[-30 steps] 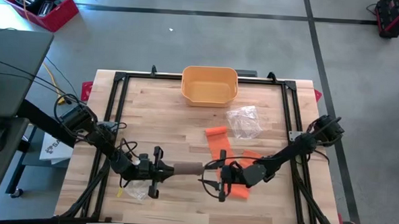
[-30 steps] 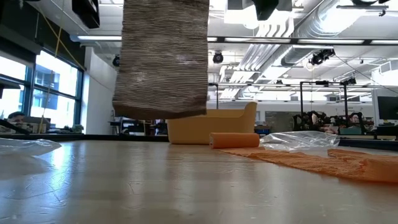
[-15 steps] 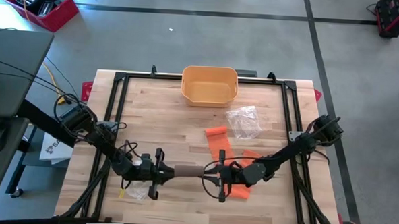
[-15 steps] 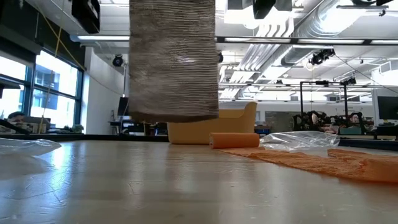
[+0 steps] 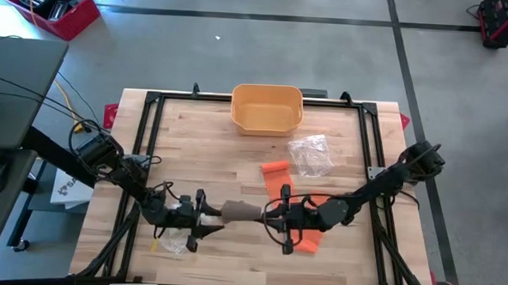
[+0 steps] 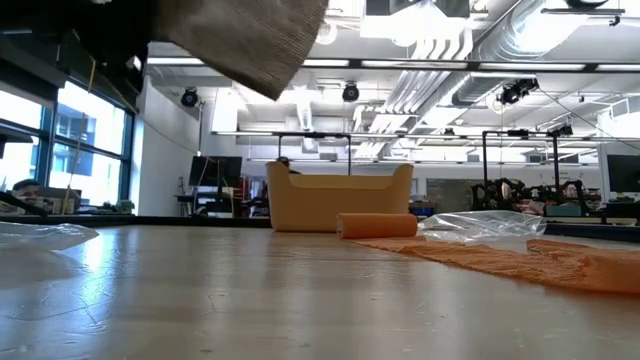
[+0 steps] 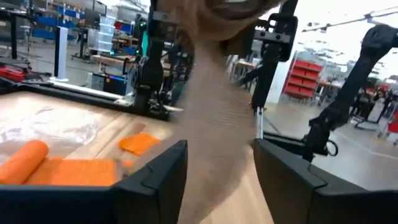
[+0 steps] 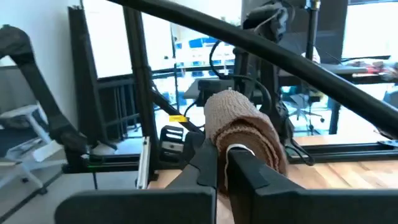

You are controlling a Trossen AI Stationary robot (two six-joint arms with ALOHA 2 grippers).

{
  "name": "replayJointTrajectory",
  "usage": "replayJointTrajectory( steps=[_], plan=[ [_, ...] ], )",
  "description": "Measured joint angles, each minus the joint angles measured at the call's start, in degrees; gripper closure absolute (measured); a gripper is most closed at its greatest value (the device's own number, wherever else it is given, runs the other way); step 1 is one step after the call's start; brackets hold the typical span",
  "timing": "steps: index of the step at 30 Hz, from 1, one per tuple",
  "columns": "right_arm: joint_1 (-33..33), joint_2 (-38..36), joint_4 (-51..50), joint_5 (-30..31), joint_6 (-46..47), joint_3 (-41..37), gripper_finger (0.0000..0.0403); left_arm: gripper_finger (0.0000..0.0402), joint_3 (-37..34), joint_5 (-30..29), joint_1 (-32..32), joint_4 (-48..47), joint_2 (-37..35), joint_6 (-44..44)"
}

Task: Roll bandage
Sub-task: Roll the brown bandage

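Note:
A brown bandage roll (image 5: 242, 212) hangs above the table's near middle, between my two grippers. My right gripper (image 5: 273, 215) is shut on the roll's right end (image 8: 239, 124). My left gripper (image 5: 208, 220) stands open at the roll's left end. The brown bandage (image 7: 217, 118) shows blurred between its spread fingers (image 7: 163, 177); whether they touch it I cannot tell. In the low view the roll (image 6: 245, 40) hangs tilted at the top. An orange bandage (image 5: 277, 168) lies partly unrolled on the table. My right gripper pinches the end of the brown roll (image 8: 231, 149) between its two fingers. The fingers come in level from the table's right and lie along the roll's length. The roll is lifted clear of the table and sits tilted.
A yellow bin (image 5: 267, 107) stands at the far edge. A crumpled clear plastic bag (image 5: 312, 154) lies right of centre, another (image 5: 172, 240) at the near left. The orange strip (image 5: 306, 238) runs under my right arm. Black frame rails (image 5: 146, 155) border the table.
My right gripper has shut on the roll's right end and risen a little. My left gripper has opened and let go of the roll's left end, sinking slightly. The roll has gone up and tipped from hanging straight to slanted.

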Motion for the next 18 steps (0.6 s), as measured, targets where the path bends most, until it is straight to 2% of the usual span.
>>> replayJointTrajectory(
  steps=[10, 18],
  plan=[
    [-3.9, -1.6, -2.4, -7.3, 1.6, -0.1, 0.0402, 0.0211, 0.0, -1.9, 1.5, -1.1, 0.0, 4.1],
    [-6.2, -1.7, -2.4, -11.0, 1.7, -0.1, 0.0402, 0.0211, 0.0, -2.1, 7.1, -1.0, 0.0, 7.0]
  ],
)
